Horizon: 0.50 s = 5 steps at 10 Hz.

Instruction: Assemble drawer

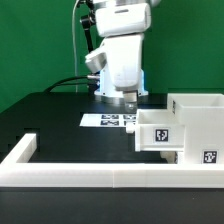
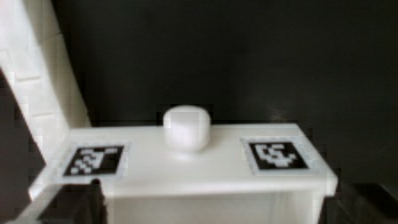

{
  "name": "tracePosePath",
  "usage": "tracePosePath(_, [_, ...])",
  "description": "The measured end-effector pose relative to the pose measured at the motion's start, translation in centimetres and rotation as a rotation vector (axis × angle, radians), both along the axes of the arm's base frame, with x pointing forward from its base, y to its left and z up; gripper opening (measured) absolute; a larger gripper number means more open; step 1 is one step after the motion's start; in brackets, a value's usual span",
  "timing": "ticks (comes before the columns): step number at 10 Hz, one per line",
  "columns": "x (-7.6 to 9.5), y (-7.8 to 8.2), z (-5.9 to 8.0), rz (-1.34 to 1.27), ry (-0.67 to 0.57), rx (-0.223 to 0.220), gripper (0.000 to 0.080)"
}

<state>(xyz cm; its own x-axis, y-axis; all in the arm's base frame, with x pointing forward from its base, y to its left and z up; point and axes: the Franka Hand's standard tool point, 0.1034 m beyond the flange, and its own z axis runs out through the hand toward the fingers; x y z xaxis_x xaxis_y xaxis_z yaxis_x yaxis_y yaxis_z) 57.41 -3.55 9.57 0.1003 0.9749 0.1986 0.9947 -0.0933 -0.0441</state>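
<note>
- black worktop [image 1: 50, 120] fills the lower and middle of the exterior view, with a green wall behind.
- white l-shaped fence rail [image 1: 90, 176] runs along the bottom of the frame.
- white open drawer housing box [image 1: 196, 125] sits at the right, against the rail.
- smaller white drawer box with black tags [image 1: 160, 133] sits partly in the housing's left side; its rounded knob [image 2: 189, 130] faces the wrist camera.
- flat white marker board [image 1: 110, 121] lies centre frame.
- end effector [image 1: 131, 100] hangs above it, just behind the drawer; its jaws are open.
</note>
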Motion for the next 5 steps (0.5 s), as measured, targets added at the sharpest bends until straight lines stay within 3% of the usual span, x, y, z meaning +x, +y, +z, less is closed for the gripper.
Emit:
tracePosePath(2, [0.4,-1.4,-1.4,-0.022,0.006,0.08,0.0648])
tracePosePath(4, [0.5,-0.3,-2.7,-0.025,0.012,0.137,0.0648])
tracePosePath(5, [0.7,0.8,-3.1,-0.027,0.012,0.142,0.0648])
